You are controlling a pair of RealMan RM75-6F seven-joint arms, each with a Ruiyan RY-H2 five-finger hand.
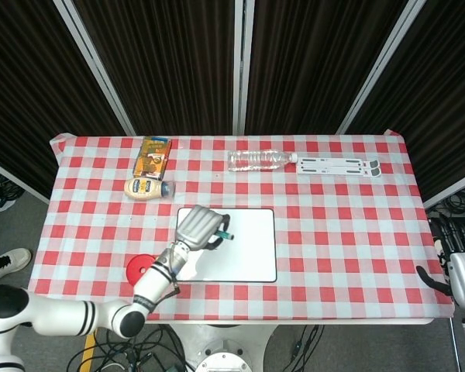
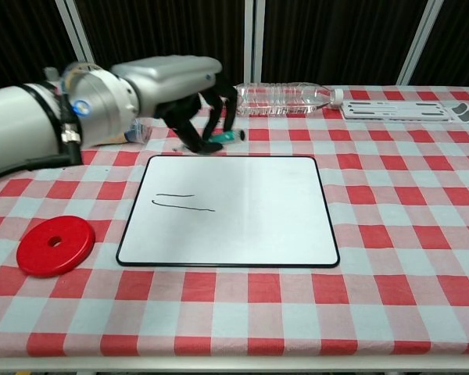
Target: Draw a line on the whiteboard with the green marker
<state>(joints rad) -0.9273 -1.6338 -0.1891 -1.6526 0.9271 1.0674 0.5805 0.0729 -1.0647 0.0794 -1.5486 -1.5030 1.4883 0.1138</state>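
Progress: dark line (image 2: pixel 183 202) already on the whiteboard (image 2: pixel 250 219), in its left part, two short separate strokes; drawing step looks done.
Remaining: judged from the task, little beyond setting the green marker (image 2: pixel 228 136) down somewhere off the whiteboard; not yet released.
Left robot hand (image 2: pixel 199 101): raised above the far-left edge of the whiteboard, clear of its surface; fingers curled down and closed around the green marker, holding it roughly level with the teal end poking out toward the right.
Left robot hand, head view (image 1: pixel 199 228): over the upper-left corner of the whiteboard (image 1: pixel 252 256), marker's rear end showing just beside the fingers.
Green marker: in the left robot hand, above the whiteboard's far edge, not touching the board; whether capped cannot be told.
Right robot hand (image 1: pixel 459 260): far right of the whiteboard, off the tabletop edge, holding nothing, fingers seemingly spread; not seen in the chest view.
Whiteboard: flat on the checked tabletop (image 2: pixel 391 234), near the front centre, right part blank.
Nearby: red disc (image 2: pixel 55 244) left of the whiteboard; water bottle (image 2: pixel 285 98) lying beyond its far edge; snack box (image 1: pixel 153 154) and squeeze bottle (image 1: pixel 147 187) beyond its far-left corner; white folded stand (image 2: pixel 410 110) beyond and right.
Risk: possible smear of the fresh line should the marker or fingers brush the board on the way down.
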